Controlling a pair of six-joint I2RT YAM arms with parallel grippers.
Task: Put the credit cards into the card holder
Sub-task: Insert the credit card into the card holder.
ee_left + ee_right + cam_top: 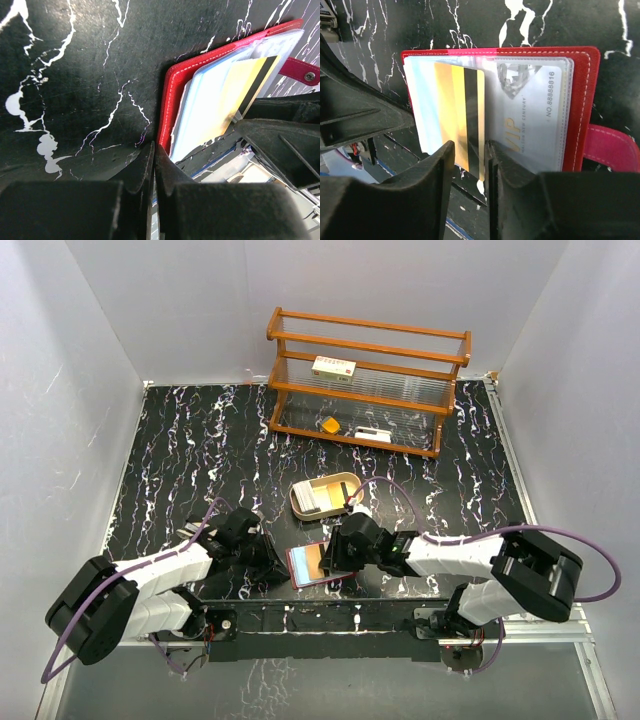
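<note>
Around the work:
- wooden rack (368, 380) at the back of the table, with a white box (334, 367) on its upper shelf and an orange wedge (329, 425) on the bottom
- oval tray (300, 502) mid-table with loose cards (325, 495) in it, just behind the card holder (312, 563)
- purple cable (395, 490) from the right arm (460, 555) loops beside the tray

Card holder lies open and flat near the table's front edge, between the two grippers. Its snap strap (610, 147) sticks out to one side. A VIP card (535, 110) sits in one clear sleeve. The yellow card (455, 115), black stripe up, lies over the other sleeve stack with its lower end poking past the holder's edge — can't tell how far it's actually in the pocket. In the top view the right wrist hides part of the holder.

Right gripper (470, 147): jaws a little apart, the yellow card's free end showing in the gap, one finger overlapping its edge. No clear pinch on it.

Left gripper (154, 150): closed tight, nothing held, tips right against the holder's red border. Can't tell if it's pressing.

Both arms are low, forearms nearly flat, reaching inward from their bases; left arm (170, 565) mirrors the right.

Table (200, 440) is black with white marble veining — plain white walls (200, 300) on three sides.
</note>
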